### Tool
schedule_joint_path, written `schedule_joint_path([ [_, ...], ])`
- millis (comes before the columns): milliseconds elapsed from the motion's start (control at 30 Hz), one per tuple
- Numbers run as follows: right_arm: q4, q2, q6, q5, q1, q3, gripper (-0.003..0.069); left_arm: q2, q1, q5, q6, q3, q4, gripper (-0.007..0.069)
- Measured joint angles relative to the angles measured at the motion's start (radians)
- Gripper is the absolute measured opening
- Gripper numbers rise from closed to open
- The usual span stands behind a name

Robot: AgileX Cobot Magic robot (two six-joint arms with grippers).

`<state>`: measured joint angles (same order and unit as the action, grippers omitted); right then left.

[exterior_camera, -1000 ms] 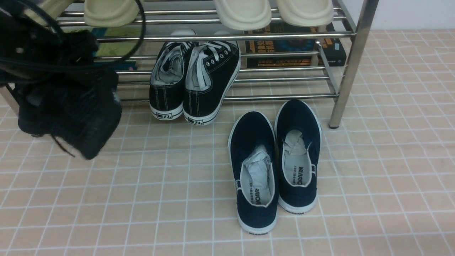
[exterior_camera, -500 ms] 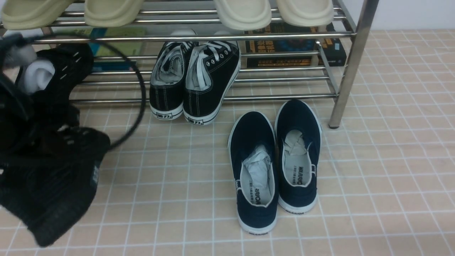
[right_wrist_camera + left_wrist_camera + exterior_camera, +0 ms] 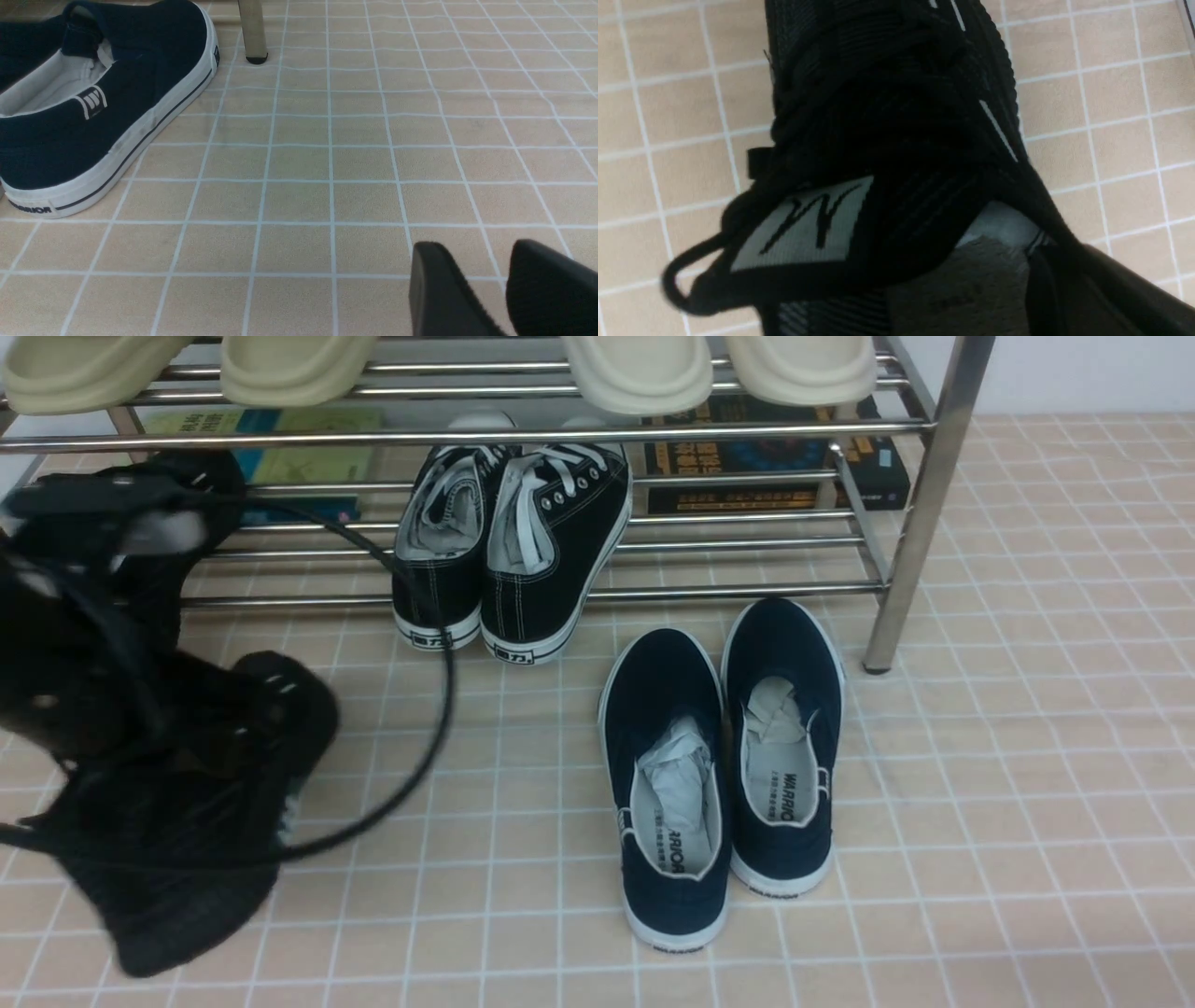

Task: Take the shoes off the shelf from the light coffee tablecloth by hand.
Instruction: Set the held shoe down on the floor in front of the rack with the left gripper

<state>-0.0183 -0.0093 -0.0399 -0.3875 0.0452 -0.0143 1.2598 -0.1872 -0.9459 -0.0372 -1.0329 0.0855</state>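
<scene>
Front view: shelf (image 3: 747, 427) holds lace-ups (image 3: 509, 560), books (image 3: 775, 457); one shoe held aloft.

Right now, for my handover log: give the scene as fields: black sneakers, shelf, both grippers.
held sneaker: in left gripper, off the shelf, over the cloth
other sneaker: at shelf's left end, partly hidden by arm
left gripper: shut on held sneaker
right gripper: open, empty
slip-ons: on cloth
</scene>
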Motion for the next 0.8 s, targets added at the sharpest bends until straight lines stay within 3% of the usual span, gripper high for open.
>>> schedule_joint_path([
  [67,0.000,0.000,0.000,0.000,0.000,0.000,0.0239,0.006,-0.029,0.019,0.073,0.001,-0.053,0.0011],
  [167,0.000,0.000,0.000,0.000,0.000,0.000,0.0239,0.026,-0.109,0.067,0.290,0.003,-0.249,0.0011],
  [400,0.000,0.000,0.000,0.000,0.000,0.000,0.0239,0.131,-0.189,0.133,0.526,0.003,-0.503,0.0011],
  [800,0.000,0.000,0.000,0.000,0.000,0.000,0.0239,0.268,-0.199,0.219,0.561,0.003,-0.528,0.0022],
])
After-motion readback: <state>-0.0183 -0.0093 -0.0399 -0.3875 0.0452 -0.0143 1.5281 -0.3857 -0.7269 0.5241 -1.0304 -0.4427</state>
